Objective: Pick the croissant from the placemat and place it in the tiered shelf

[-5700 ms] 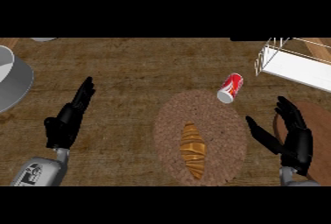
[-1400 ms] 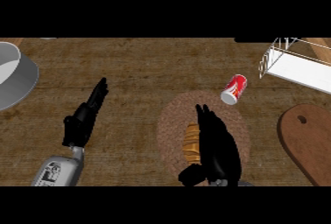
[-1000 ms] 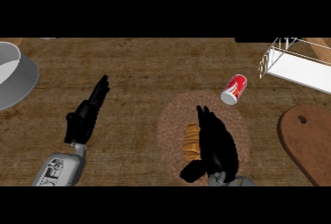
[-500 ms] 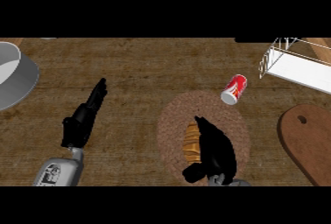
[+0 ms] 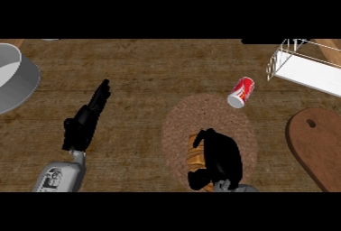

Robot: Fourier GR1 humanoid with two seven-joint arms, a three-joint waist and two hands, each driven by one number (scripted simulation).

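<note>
Right hand (image 5: 220, 155) curls over the croissant (image 5: 195, 155), which peeks out at its left on the placemat (image 5: 180, 122). Light, flaky, crushable: best held across the middle. Left hand (image 5: 85, 122) rests open.

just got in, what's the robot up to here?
The right robot hand is curled over the croissant, which lies on the round placemat. The left robot hand is open over bare counter. The tiered shelf sits at top right, with a red can between it and the placemat.
</note>
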